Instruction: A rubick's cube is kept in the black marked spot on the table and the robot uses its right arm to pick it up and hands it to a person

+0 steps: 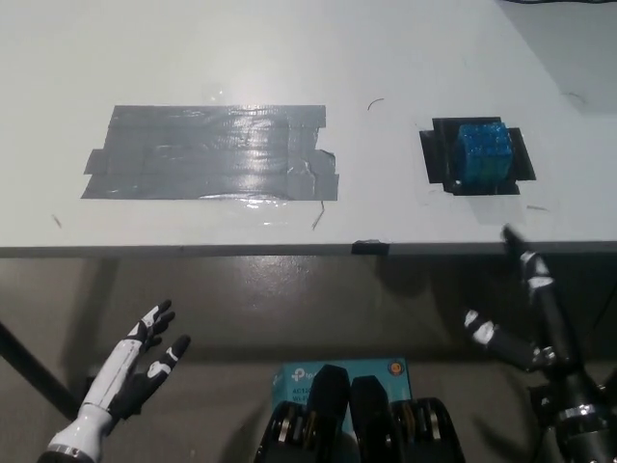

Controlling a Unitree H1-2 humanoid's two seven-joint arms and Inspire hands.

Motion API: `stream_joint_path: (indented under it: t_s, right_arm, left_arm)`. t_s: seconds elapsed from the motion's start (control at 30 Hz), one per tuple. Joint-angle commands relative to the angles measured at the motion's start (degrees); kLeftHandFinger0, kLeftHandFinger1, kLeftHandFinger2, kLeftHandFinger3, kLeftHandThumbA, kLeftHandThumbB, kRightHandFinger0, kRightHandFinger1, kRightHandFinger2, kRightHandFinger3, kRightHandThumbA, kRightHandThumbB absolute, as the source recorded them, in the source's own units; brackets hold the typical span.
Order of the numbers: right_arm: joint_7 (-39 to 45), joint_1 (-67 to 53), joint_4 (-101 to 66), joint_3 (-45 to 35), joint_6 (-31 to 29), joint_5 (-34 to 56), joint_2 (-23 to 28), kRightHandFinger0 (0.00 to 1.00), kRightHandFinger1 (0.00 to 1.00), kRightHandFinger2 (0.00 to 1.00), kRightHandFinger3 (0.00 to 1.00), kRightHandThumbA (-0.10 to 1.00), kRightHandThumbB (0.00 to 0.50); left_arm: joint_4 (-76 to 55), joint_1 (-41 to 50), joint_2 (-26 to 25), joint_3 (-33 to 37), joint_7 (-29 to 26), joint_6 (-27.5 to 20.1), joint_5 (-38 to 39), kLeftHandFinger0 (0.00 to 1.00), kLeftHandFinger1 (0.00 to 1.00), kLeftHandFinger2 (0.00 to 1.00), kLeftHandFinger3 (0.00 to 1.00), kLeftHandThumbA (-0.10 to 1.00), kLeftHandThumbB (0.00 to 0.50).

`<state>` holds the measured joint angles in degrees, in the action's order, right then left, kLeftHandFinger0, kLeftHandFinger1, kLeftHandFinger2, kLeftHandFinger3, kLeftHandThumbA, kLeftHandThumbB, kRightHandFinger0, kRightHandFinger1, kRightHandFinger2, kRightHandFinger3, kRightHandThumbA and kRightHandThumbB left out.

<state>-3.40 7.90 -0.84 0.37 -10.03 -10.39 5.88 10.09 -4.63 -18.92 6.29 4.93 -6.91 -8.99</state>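
Observation:
A Rubik's cube (481,154) with a blue top sits on the black marked spot (476,157) at the right of the white table (289,58). My black right hand (528,309) hangs open below the table's front edge, in front of the cube and apart from it, fingers spread. My white left hand (140,365) rests open at the lower left, well below the table edge.
A wide patch of grey tape (212,152) covers the table's middle left. A small black tab (370,247) sits on the front edge. A teal box (339,374) lies on the floor near the bottom middle.

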Motion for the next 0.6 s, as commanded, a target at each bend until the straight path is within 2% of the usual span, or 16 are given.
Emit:
stream_joint_path:
  t_s: [0.0,0.1,0.3,0.4,0.47,0.57]
  right_arm:
    - [-6.1,3.6,-6.0,-3.0,-0.2,-4.6,-1.7,1.0,1.0,1.0,1.0,0.81,0.31]
    - [-7.9,7.5,-5.2,-4.8,1.4,-6.0,-2.7,1.0,1.0,1.0,1.0,0.89,0.305]
    - [-8.6,15.4,-1.0,-6.7,6.9,-5.8,-2.8,1.0,1.0,1.0,1.0,0.93,0.31]
    - [-9.9,19.1,4.3,-7.1,7.8,-7.2,-1.9,1.0,1.0,1.0,1.0,0.96,0.344]
    - [-10.6,22.7,10.7,-7.4,8.8,-7.0,-1.1,1.0,1.0,1.0,1.0,0.97,0.389]
    - [-11.0,26.1,18.7,-7.5,8.2,-6.2,-0.1,1.0,1.0,1.0,1.0,0.96,0.417]
  left_arm:
    - [-1.5,0.1,-0.2,-0.1,0.2,-2.2,-1.0,1.0,1.0,1.0,1.0,0.86,0.13]
    - [-1.4,0.5,-0.2,0.0,-0.1,-2.8,-1.6,1.0,1.0,1.0,1.0,0.87,0.139]
    - [-1.5,0.2,-0.2,-0.1,0.0,-2.5,-1.8,1.0,1.0,1.0,1.0,0.88,0.145]
    - [-1.5,0.0,-0.1,-0.1,0.2,-2.3,-1.7,1.0,1.0,1.0,1.0,0.88,0.142]
    - [-1.5,-0.1,0.0,-0.2,0.3,-2.1,-1.6,1.0,1.0,1.0,1.0,0.87,0.132]
    - [-1.3,-0.1,-0.1,-0.1,0.2,-2.3,-1.8,1.0,1.0,1.0,1.0,0.87,0.137]
